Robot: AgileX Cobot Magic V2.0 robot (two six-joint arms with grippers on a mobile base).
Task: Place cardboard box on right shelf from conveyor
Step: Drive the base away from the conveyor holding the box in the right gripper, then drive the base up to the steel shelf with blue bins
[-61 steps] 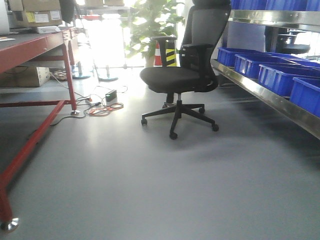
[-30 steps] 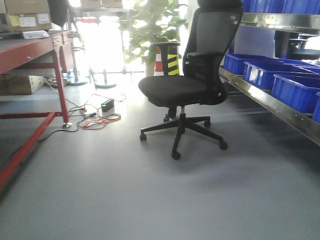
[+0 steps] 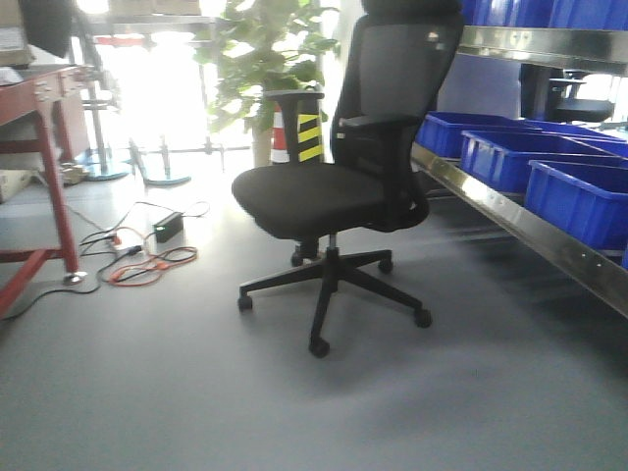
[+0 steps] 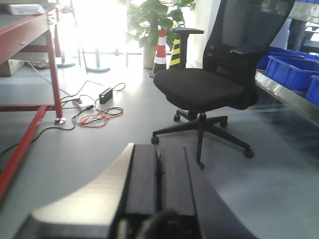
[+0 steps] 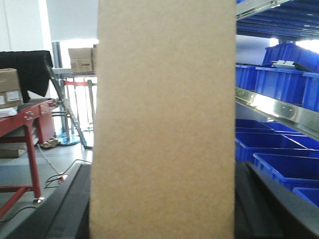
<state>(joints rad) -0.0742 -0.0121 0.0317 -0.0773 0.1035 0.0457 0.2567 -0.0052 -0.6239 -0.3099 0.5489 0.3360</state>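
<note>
The base has rolled nearer the office chair (image 3: 324, 196), with the right shelf (image 3: 510, 214) alongside. The right pincer (image 5: 162, 209) clamps the cardboard box (image 5: 164, 99); the left pincer (image 4: 158, 174) is together.

We log the cardboard box (image 5: 163, 119) standing upright and filling the middle of the view from top to bottom, its plain tan face toward the lens. The right gripper (image 5: 162, 199) clamps it, and its dark fingers (image 5: 67, 206) sit flush against both lower sides of the box. On the right we note the right shelf (image 5: 279, 113) — a shiny steel lip running diagonally, with blue bins (image 5: 279, 167) below and more above. On the left is a red workbench (image 5: 25, 113) carrying a labelled carton (image 5: 10, 87). Cables (image 5: 55, 179) lie on the grey floor beneath.
</note>
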